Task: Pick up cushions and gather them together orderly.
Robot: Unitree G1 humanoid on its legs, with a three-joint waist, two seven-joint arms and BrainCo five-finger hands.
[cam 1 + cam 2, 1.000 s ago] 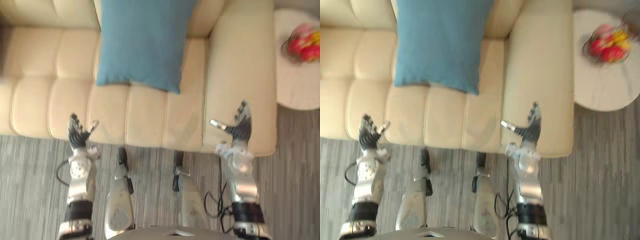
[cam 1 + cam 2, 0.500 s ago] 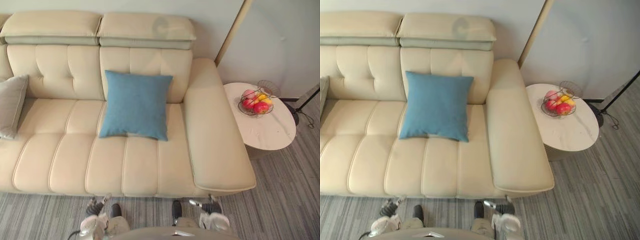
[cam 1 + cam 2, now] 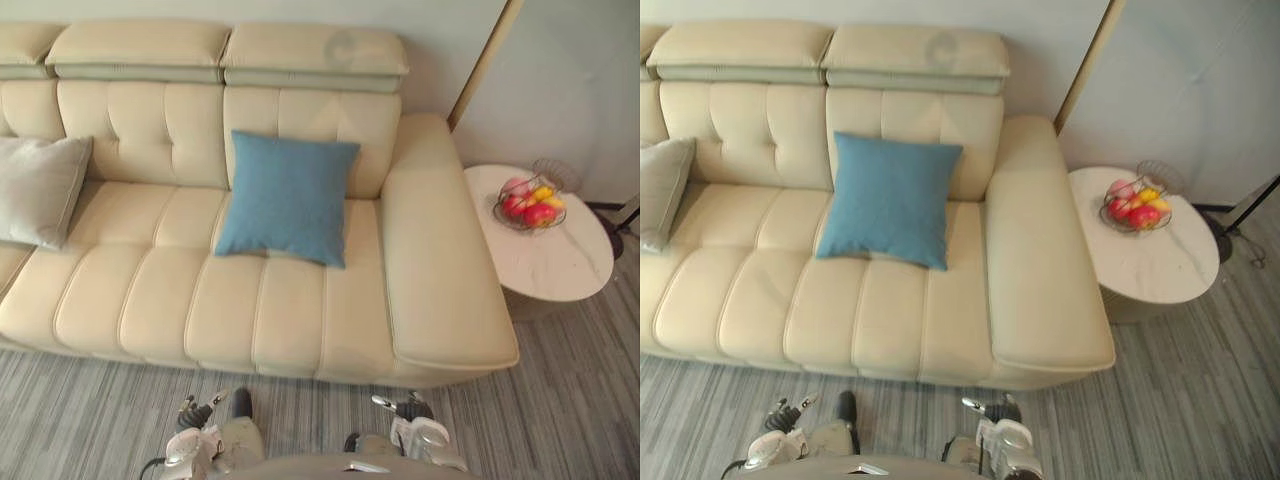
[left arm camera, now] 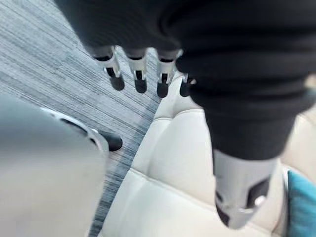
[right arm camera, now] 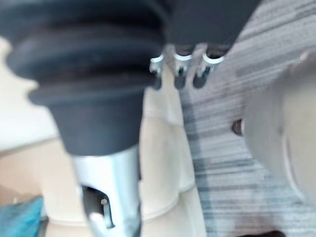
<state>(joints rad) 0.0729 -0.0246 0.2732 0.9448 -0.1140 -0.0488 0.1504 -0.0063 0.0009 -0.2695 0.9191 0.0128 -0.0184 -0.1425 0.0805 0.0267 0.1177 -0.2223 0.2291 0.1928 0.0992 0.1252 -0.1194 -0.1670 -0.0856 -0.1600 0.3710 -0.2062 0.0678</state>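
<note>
A blue cushion leans against the backrest of the cream sofa, right of its middle. A grey cushion rests on the seat at the far left. Both hands hang low over the carpet in front of the sofa, well short of the cushions. My left hand has its fingers straight and holds nothing. My right hand is likewise open, its fingers relaxed over the floor. A corner of the blue cushion shows past the left thumb.
A round white side table stands right of the sofa's armrest, carrying a wire bowl of fruit. Grey striped carpet runs along the sofa's front. A slanted pole and a dark stand leg are at the back right.
The camera has swung up and back, then slightly left, so the grey cushion shows more. Both hands dropped from the sofa's front edge to low over the carpet.
</note>
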